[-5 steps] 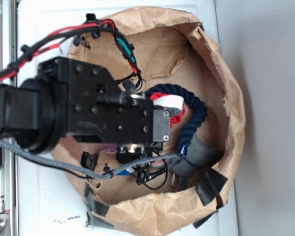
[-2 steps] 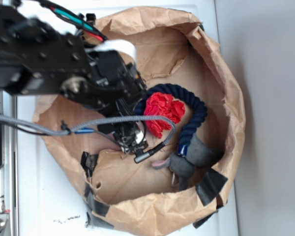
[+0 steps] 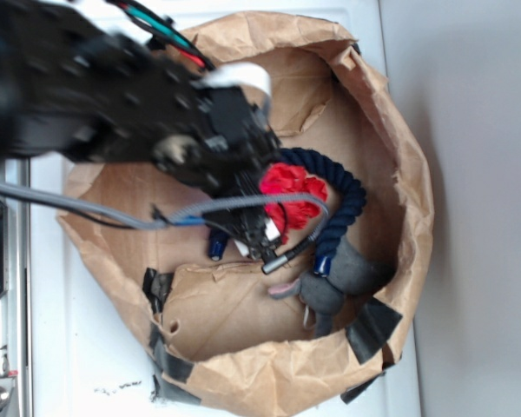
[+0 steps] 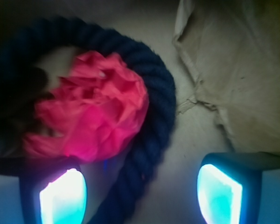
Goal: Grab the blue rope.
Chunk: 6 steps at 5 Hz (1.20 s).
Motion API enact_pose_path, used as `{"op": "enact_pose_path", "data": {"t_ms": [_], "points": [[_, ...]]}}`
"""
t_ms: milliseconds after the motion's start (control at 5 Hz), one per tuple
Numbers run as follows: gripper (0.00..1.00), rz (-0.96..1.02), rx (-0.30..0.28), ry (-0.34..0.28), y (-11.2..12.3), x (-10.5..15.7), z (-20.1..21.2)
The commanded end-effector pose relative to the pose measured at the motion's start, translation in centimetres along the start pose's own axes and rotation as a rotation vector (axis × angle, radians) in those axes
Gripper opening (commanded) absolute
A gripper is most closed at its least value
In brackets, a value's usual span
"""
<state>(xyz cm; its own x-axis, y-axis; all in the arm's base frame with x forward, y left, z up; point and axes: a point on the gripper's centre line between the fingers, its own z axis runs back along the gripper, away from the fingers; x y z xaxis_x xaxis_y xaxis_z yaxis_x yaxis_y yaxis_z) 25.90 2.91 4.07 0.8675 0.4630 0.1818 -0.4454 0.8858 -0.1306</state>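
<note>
The paper bag (image 3: 391, 130) lies open on the white table (image 3: 87, 365), unchanged. The black arm (image 3: 87, 95) has shifted right since 0.4 s ago and reaches in from the left, over the bag's left half. The blue rope (image 3: 352, 195) still arches around the red cloth ball (image 3: 291, 187), right of centre, touching it. The gripper (image 4: 140, 189) hangs over both, its 2 fingers (image 4: 63, 196) spread wide with the rope's lower stretch between them, not pinched.
</note>
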Motion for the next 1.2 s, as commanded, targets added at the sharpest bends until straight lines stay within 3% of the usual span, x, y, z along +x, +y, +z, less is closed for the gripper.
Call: {"op": "enact_pose_path", "data": {"t_ms": [0,200,800,1000], "points": [[1.0,-0.059,0.086,-0.015,-1.4,0.4,-4.0],[0.0,-0.046,0.114,-0.022,-1.2,0.1,-4.9],[0.0,-0.045,0.089,-0.086,-0.9,0.4,-2.4],[0.0,-0.017,0.028,-0.129,-0.8,0.4,0.9]]}}
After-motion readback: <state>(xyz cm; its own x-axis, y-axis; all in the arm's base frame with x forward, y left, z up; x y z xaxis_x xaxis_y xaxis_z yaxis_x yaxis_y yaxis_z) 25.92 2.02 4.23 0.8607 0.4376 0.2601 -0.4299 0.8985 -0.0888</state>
